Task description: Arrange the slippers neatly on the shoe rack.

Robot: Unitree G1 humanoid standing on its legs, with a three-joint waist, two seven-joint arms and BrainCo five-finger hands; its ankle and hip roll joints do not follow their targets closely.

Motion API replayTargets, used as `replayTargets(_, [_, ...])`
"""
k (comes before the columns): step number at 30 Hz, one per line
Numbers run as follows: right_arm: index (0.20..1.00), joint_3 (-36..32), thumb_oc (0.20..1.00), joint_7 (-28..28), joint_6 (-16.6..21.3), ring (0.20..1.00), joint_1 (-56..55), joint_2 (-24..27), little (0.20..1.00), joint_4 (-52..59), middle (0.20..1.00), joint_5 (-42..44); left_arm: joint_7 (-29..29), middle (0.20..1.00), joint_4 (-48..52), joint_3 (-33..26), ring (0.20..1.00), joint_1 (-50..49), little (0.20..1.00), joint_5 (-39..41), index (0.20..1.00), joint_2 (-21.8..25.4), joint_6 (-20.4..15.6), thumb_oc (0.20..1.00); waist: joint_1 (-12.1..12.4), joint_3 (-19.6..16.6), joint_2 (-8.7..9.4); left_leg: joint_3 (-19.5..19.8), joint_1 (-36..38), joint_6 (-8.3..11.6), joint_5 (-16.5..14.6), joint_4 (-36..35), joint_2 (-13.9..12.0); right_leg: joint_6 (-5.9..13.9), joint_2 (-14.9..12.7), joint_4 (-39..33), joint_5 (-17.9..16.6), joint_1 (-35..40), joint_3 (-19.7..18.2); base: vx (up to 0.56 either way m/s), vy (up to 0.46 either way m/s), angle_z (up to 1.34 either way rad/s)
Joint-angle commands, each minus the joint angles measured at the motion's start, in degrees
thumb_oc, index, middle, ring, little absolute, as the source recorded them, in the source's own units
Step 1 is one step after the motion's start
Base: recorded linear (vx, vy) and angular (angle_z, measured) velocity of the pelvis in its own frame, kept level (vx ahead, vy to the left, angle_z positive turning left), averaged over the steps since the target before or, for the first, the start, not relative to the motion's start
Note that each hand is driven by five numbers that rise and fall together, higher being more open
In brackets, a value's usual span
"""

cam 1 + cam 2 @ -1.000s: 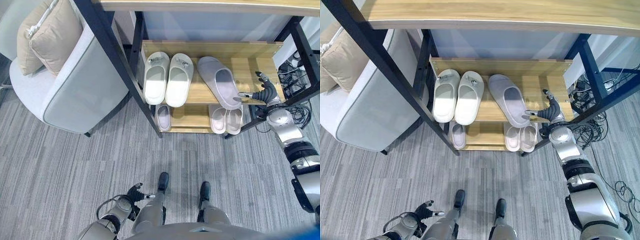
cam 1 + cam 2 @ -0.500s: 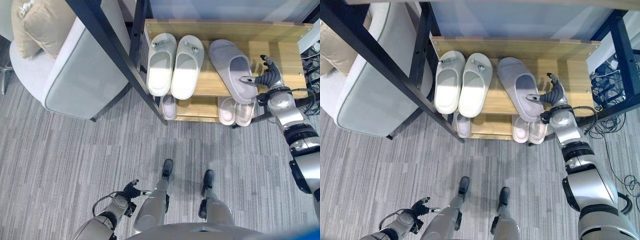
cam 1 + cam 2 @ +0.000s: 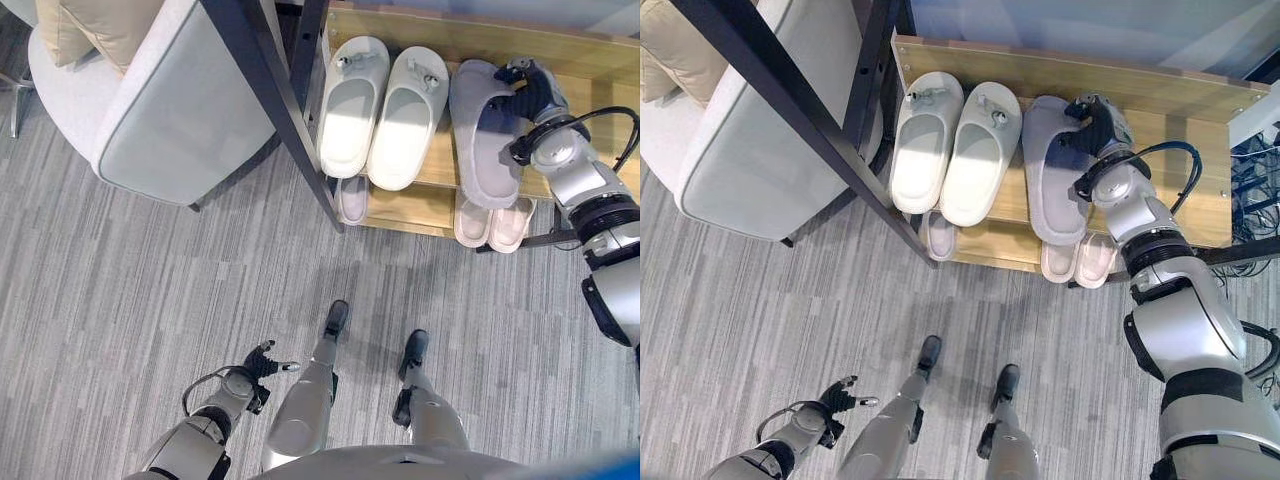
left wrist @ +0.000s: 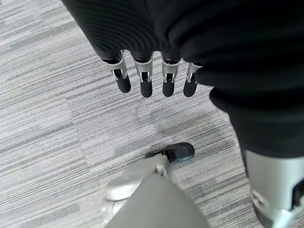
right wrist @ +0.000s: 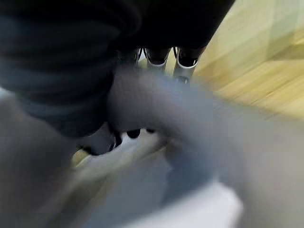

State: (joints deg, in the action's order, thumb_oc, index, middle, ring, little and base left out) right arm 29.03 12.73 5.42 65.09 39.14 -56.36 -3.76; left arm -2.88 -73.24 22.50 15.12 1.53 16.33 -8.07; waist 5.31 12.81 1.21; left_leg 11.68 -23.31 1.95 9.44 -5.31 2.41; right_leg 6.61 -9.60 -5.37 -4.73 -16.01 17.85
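The robot's right hand (image 3: pixel 1095 122) grips the toe of a pale grey foam slipper (image 3: pixel 488 140) on the wooden shoe rack (image 3: pixel 1185 190); left hand (image 4: pixel 152 78) hangs relaxed, fingers straight, above the floor.

I can read no text, label or number anywhere here. The slippers (image 3: pixel 385 115) and rack (image 3: pixel 560 70) before me carry no print I can make out.

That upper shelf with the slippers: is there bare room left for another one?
Yes: bare wood on the upper shelf to the right of the grey slipper and the right hand. The left part is crowded by the white pair.
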Motion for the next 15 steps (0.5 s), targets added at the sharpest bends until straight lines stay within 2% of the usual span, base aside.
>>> replayTargets(1, [0.200, 0.39, 0.200, 0.58, 0.08, 0.200, -1.81, 1.13, 0.200, -1.16, 0.200, -2.11, -0.93, 1.000, -3.22, 1.72, 1.000, 0.95, 1.000, -0.15, 1.000, 0.05, -0.04, 1.000, -0.12, -1.62, 1.14, -4.77, 0.16, 2.71, -5.41, 0.31, -1.03, 3.83, -3.92, 0.65, -0.36, 0.69, -1.38, -0.02, -0.006, 0.10])
replayTargets(6, [0.200, -2.84, 0.200, 2.49, 0.82, 0.200, -7.33, 3.10, 0.200, 5.27, 0.200, -4.56, -0.79, 1.000, -3.81, 0.29, 1.000, 1.26, 1.000, -0.83, 1.000, -0.55, 0.19, 1.000, -1.22, -1.96, 1.05, -5.37, 1.67, 2.38, -5.94, 0.31, -1.46, 3.78, -3.81, 1.43, 0.26, 1.36, -2.25, 0.00, 0.000, 0.01])
replayTargets(9, [0.200, -8.80, 0.200, 3.80, 1.72, 0.200, -17.14, 5.41, 0.200, 19.95, 0.200, -9.81, -0.37, 1.000, -3.67, -1.72, 1.000, 0.89, 1.000, -2.00, 1.000, -1.05, 0.29, 1.000, -2.28, -2.80, 1.20, -5.87, 3.73, 2.25, -6.73, 0.31, -1.94, 3.70, -3.73, 1.89, 1.21, 3.00, -2.23, -0.01, -0.003, -0.01])
replayTargets(12, [0.200, -15.08, 0.200, 2.04, 3.46, 0.200, -30.61, 3.45, 0.200, 30.16, 0.200, -11.83, 0.48, 1.000, -3.57, -3.35, 1.000, -1.92, 1.000, -4.20, 1.000, -2.07, 0.65, 1.000, -3.40, -4.77, 1.54, -6.72, 8.23, 1.36, -8.59, 0.31, -2.31, 3.66, -3.54, 1.87, 2.29, 6.58, -2.53, 0.09, -0.014, 0.00])
replayTargets(14, [0.200, -16.01, 0.200, 1.13, 3.69, 0.200, -33.06, 2.96, 0.200, 31.60, 0.200, -12.02, 0.76, 1.000, -3.49, -3.66, 1.000, -2.58, 1.000, -4.51, 1.000, -1.96, 0.66, 1.000, -3.38, -4.94, 1.72, -6.91, 9.65, 1.19, -9.01, 0.31, -2.40, 3.66, -3.45, 1.83, 2.68, 7.85, -2.65, 0.12, -0.004, -0.30])
replayTargets(15, [0.200, -17.74, 0.200, -0.87, 4.39, 0.200, -39.15, 1.25, 0.200, 34.29, 0.200, -11.90, 1.05, 1.000, -3.57, -5.27, 1.000, -4.52, 1.000, -5.21, 1.000, -1.62, 0.86, 1.000, -3.85, -6.03, 2.01, -7.97, 13.80, 0.54, -10.47, 0.31, -2.66, 3.70, -3.33, 1.58, 3.67, 11.05, -3.58, 0.14, 0.019, -0.43])
